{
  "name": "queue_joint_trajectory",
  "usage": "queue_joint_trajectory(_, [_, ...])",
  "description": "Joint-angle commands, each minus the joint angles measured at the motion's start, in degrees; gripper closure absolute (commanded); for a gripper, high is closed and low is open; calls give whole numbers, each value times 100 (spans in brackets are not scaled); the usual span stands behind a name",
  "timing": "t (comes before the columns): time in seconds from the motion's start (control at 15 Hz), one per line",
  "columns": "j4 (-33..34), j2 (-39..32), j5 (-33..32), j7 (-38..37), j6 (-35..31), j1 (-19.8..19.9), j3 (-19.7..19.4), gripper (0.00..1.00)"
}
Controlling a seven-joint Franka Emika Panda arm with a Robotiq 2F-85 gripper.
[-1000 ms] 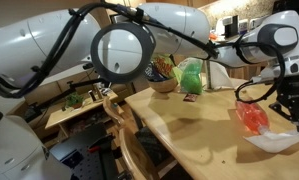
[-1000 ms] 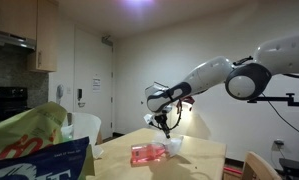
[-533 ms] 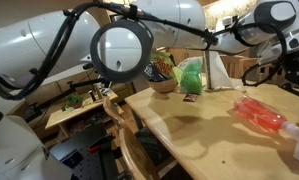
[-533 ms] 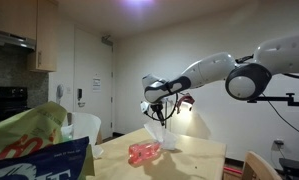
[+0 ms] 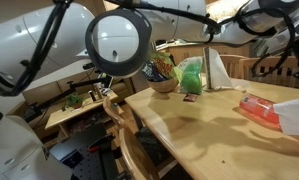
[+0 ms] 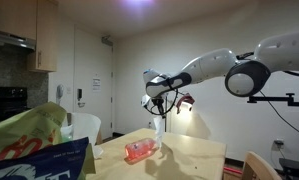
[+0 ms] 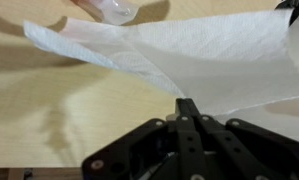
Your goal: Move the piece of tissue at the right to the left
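The tissue [image 7: 219, 55] is pinched at 1 edge between the pressed-together fingertips of the gripper [image 7: 186, 104]. It hangs over the table [image 6: 194, 162], just beside a red packet [image 6: 139, 152]; whether its lower edge touches the wood cannot be told. The carry step is judged to be in hand. Next, the sheet needs to be taken leftward, lowered and released. No whole word can be read, even on the printed bag [image 6: 34, 150].
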State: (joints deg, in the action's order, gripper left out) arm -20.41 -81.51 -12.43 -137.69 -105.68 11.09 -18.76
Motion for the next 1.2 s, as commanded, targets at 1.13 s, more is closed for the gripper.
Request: queue_joint_trajectory(1.13, [-17,-92,57,390,-293,-112,325,100])
